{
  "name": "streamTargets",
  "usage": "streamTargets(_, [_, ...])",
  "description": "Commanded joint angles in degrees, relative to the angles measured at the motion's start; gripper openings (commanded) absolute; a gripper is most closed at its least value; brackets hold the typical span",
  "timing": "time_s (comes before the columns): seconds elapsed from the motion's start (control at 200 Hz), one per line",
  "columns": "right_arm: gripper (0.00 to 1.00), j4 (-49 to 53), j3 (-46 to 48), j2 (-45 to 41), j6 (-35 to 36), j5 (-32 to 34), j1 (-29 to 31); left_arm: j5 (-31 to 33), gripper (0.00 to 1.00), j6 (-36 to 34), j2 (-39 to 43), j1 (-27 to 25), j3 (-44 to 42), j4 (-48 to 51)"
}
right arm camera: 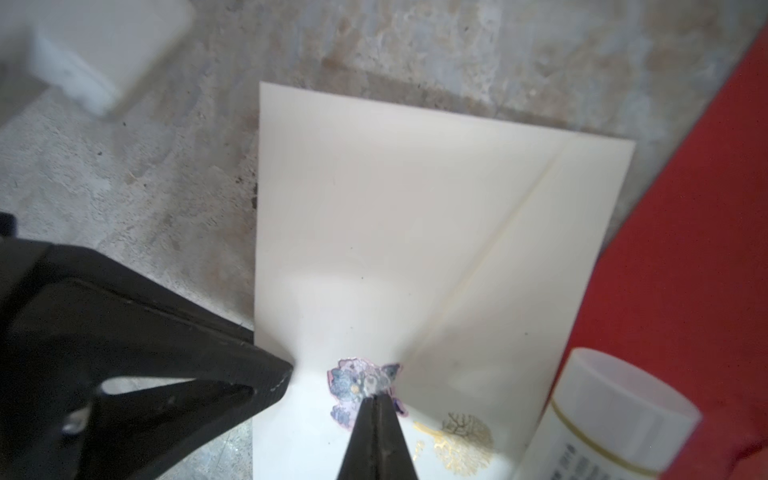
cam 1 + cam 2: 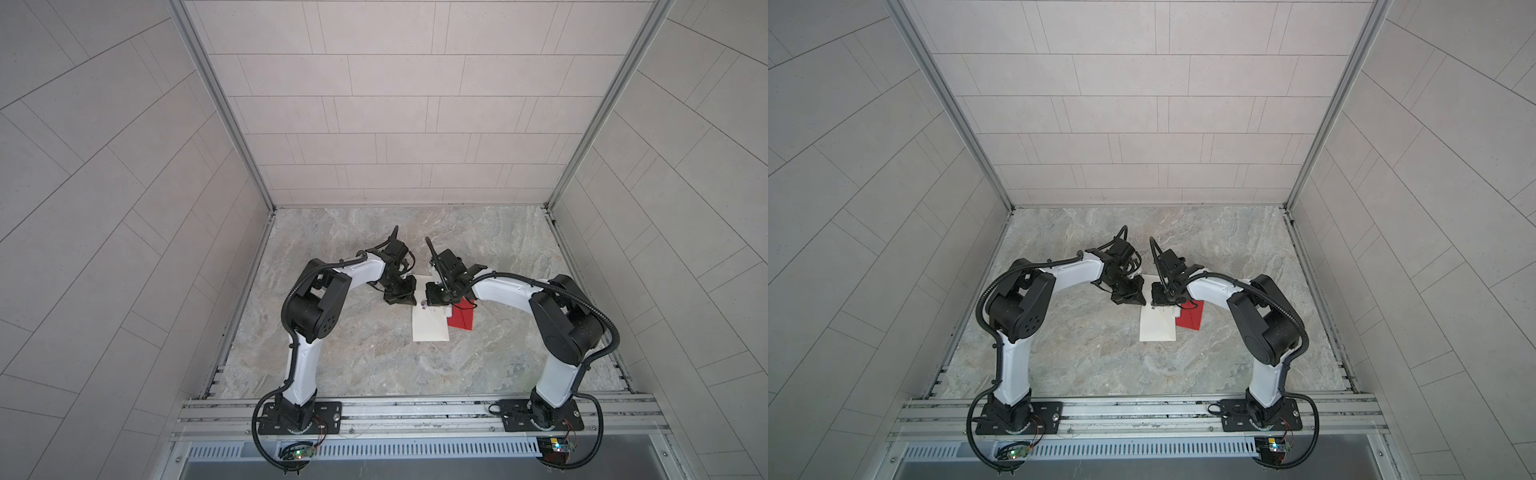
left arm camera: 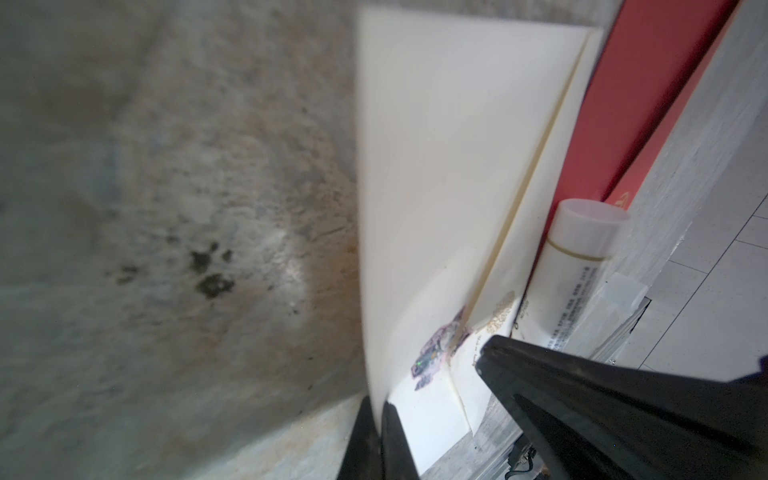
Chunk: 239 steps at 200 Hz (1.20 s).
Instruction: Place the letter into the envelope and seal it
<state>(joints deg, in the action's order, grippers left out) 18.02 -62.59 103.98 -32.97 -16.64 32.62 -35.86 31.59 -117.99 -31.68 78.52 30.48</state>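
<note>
Two grippers are meeting at the middle of the envelope (image 2: pixel 430 328), which is lying flat on the marble table (image 2: pixel 374 365) in both top views, and I am reading this as the sealing step. I am seeing the left gripper (image 3: pixel 377 409) with its jaws together on the envelope's 9 o'clock edge, seemingly nipping the paper so it cannot slide. The right gripper (image 1: pixel 376 399), jaws pressed together, is bearing its tip down on the purple sticker (image 1: pixel 357 382) at the flap's point, probably to fix the flap. A red sheet (image 2: pixel 462 322) is lying at the envelope's 3 o'clock, with a white tube (image 1: pixel 615 419) resting along their border. I am not managing to tell whether that sheet is the letter or whether the letter is already inside. The wrists are hiding the flap from above, and a white block (image 1: pixel 104 54) is showing only as blur.
</note>
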Motion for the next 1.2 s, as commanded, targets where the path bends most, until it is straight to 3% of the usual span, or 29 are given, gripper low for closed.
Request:
streamTargets(0.0, [0.05, 2.05, 0.54, 2.5, 0.89, -0.92, 0.34, 0.62, 0.0, -0.83, -0.88, -0.32, 1.46, 1.78])
streamTargets(0.22, [0.05, 4.79, -1.15, 6.03, 1.33, -1.18, 0.51, 0.63, 0.0, -0.83, -0.83, -0.45, 1.63, 1.77])
streamTargets(0.43, [0.05, 13.05, -2.79, 6.68, 3.29, 5.39, 2.16, 0.78, 0.0, -0.27, -0.92, -0.41, 1.99, 1.8])
streamTargets(0.936, [0.05, 12.75, 2.61, 1.61, 5.08, 4.94, 2.23, 1.88, 0.0, 2.67, -1.35, 0.66, 1.03, 0.19])
streamTargets(1.191, [0.06, 7.63, 3.78, -3.51, 4.6, 3.17, 1.12, 2.64, 0.0, 1.9, -1.44, 0.57, 0.87, 0.35])
